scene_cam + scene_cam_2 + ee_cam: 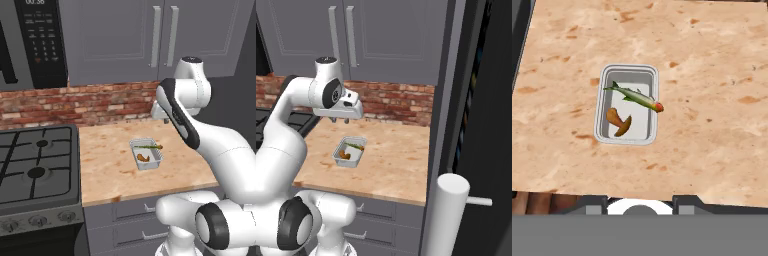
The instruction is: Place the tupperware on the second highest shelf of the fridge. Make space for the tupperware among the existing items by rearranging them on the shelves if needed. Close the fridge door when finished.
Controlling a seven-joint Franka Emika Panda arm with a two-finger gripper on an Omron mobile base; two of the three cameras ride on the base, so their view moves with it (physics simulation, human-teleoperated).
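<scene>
Gripper (340, 120): your tool hangs above the counter (105, 170); jaw spread cannot be told. Tupperware (146, 153): on counter, long axis running toward the brick wall (75, 105). Microwave (42, 42) keypad text unreadable.

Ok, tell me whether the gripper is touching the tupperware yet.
Apart. In the right base view the gripper hangs above the tupperware, with bare counter showing between them.

Arm (220, 150): glossy white rounded shells | joints: dark grey bands, round caps | base (321, 220): bulbous white housing
</scene>
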